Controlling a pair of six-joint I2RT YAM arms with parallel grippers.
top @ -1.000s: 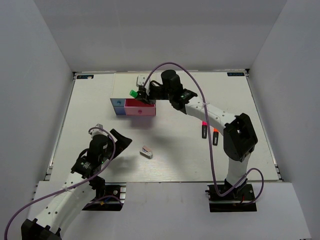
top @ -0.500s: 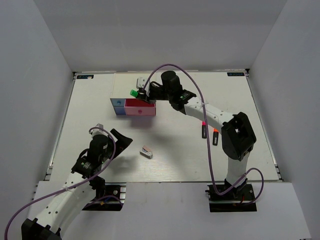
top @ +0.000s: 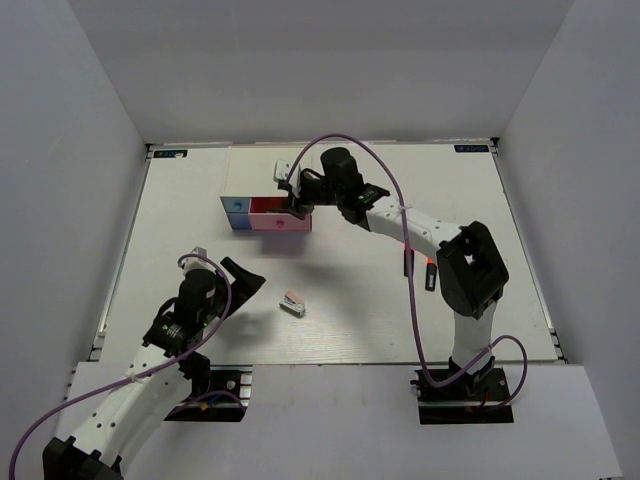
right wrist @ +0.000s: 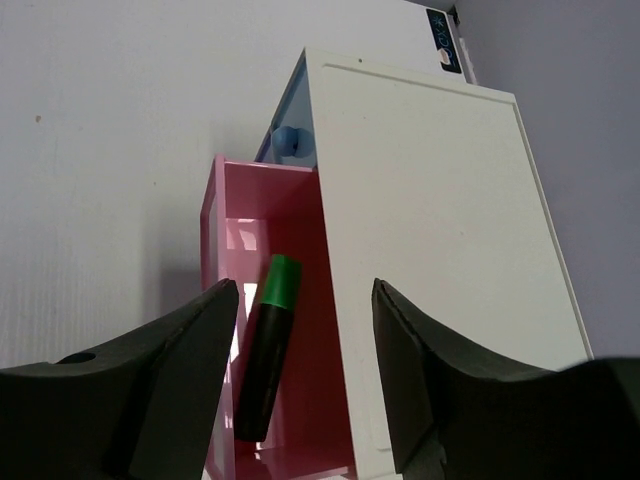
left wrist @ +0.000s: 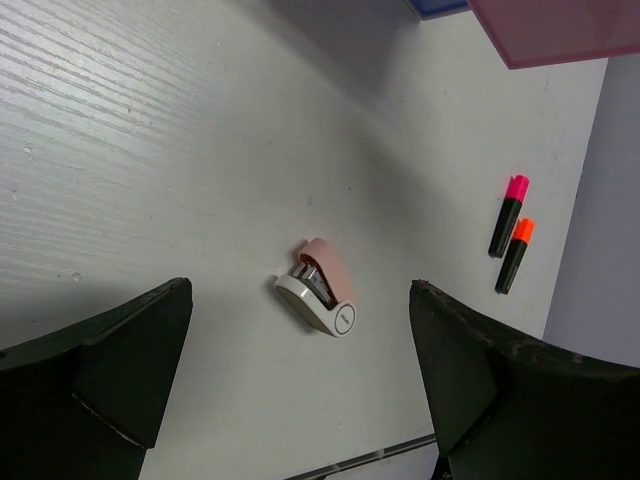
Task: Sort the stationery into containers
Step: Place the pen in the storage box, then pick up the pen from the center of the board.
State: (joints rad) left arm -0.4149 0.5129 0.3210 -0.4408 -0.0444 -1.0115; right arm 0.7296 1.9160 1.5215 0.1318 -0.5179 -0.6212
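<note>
The green-capped highlighter point(right wrist: 264, 362) lies loose inside the open pink drawer point(right wrist: 312, 300) of the white-topped box point(right wrist: 430, 250). My right gripper point(right wrist: 305, 290) hovers open and empty just above that drawer; in the top view it point(top: 297, 200) is at the box point(top: 262, 206). The light blue drawer point(top: 237, 213) is closed and its knob point(right wrist: 287, 142) shows. The pink-and-white stapler point(left wrist: 322, 290) lies on the table below my open, empty left gripper point(left wrist: 300, 288), which is raised at the near left point(top: 225, 268). The pink-capped point(left wrist: 508, 215) and orange-capped point(left wrist: 513, 255) highlighters lie side by side to the right.
The stapler point(top: 293, 303) lies near the table's front middle. The two highlighters point(top: 431, 272) lie close to my right arm's forearm, which partly covers the pink-capped one. White walls enclose the table.
My right gripper held the green-capped highlighter over the box. It has opened, and the highlighter now lies in the pink drawer. The left arm has not moved.
</note>
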